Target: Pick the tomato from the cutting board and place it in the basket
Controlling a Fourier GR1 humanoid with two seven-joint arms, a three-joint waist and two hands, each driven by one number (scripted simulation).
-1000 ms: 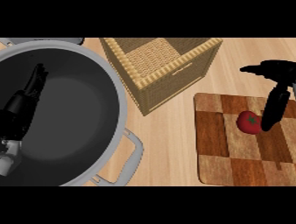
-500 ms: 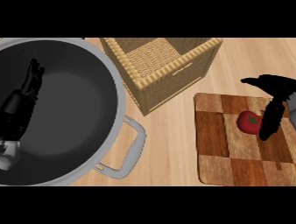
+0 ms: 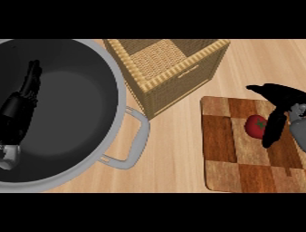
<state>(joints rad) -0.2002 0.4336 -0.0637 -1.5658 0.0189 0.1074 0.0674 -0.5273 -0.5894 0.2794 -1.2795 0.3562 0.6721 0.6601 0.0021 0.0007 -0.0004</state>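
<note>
Red and round, the tomato (image 3: pixel 255 125) looks smooth and soft (likely to roll); the right hand (image 3: pixel 280 105) arches over it, fingers spread, nothing held; grasp its sides.

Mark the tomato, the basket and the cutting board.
tomato (image 3: pixel 255 125), head view, on its red left side.
basket (image 3: pixel 182 74), head view, on its woven front wall.
cutting board (image 3: pixel 224 158), head view, on a bare wooden square at its left.
</note>
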